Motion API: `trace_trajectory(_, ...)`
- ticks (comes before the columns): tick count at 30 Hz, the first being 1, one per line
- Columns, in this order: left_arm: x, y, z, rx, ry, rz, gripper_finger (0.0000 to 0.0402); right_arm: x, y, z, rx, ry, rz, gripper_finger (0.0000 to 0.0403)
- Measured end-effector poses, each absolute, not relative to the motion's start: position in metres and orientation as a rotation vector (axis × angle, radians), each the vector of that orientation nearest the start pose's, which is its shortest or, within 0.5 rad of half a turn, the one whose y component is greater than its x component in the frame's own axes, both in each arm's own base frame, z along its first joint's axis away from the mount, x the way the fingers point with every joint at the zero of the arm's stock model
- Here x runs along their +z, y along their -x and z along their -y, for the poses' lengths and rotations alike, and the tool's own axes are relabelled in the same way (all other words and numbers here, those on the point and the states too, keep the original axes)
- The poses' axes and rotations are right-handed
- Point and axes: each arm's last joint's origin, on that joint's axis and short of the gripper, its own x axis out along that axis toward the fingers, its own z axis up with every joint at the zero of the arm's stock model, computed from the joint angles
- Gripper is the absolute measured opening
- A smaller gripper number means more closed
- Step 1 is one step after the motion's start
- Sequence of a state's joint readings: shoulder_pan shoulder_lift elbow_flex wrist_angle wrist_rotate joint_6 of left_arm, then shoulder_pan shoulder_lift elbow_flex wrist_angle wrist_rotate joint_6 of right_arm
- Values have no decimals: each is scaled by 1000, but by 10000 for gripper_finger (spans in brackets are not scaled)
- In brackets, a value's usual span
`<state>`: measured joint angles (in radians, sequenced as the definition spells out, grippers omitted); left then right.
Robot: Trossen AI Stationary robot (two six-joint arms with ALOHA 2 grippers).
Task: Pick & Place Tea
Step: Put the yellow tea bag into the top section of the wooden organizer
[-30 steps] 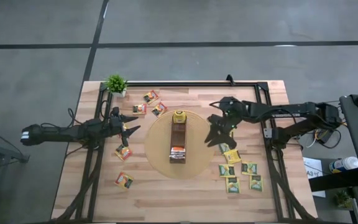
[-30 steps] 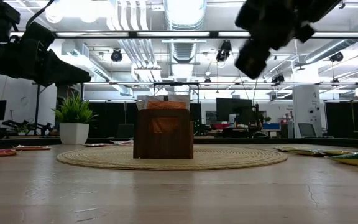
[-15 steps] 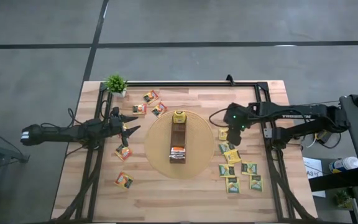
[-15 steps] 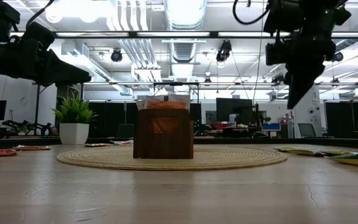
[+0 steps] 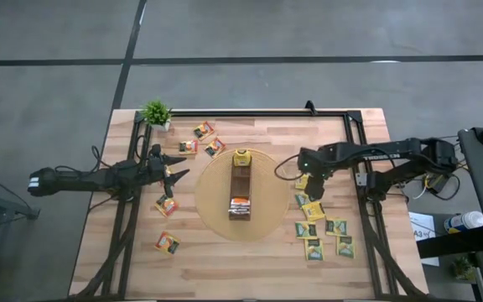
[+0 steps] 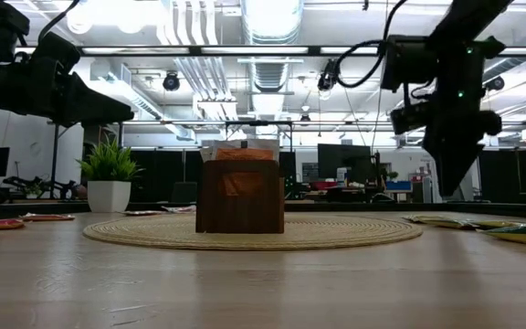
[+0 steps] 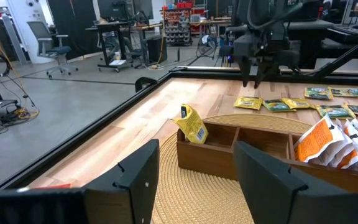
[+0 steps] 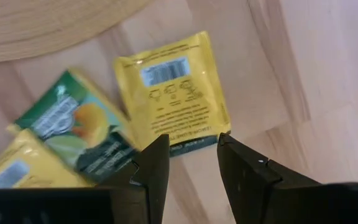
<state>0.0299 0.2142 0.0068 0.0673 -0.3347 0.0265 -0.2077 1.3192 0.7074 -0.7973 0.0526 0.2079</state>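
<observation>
Right gripper [image 8: 188, 155] unclenched, empty, above yellow sachet [image 8: 173, 93] at disc's [image 5: 212, 197] three o'clock; left gripper [image 5: 177, 173] spread, at nine.

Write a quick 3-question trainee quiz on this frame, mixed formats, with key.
1. True or false: the right claw is shut on a yellow sachet.
2. Which end of the wooden box holds the yellow sachet? A) the end nearest the potted plant B) the opposite end C) the middle compartment
3. Fill in: the left claw hovers open beside the round woven ____.

Key
1. False: its fingers stand apart just above the sachet, which lies flat on the table.
2. A
3. mat
</observation>
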Motion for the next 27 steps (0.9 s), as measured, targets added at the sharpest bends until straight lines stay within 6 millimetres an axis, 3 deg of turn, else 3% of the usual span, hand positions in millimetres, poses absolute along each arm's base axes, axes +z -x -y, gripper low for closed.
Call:
trace_trajectory(13,155,-108,-13,363,-47,-144,202,128,-219,50,-417,-297,-1523,134)
trace_trajectory(18,155,-108,-13,363,-47,-144,202,122,-221,51,-409,-290,-1544,127)
trace_trajectory(22,155,-108,-13,363,-47,-144,202,124,-220,51,-408,-290,-1528,99)
trace_trajectory(27,155,-108,-13,363,-48,-144,202,126,-221,51,-415,-288,-1503,31)
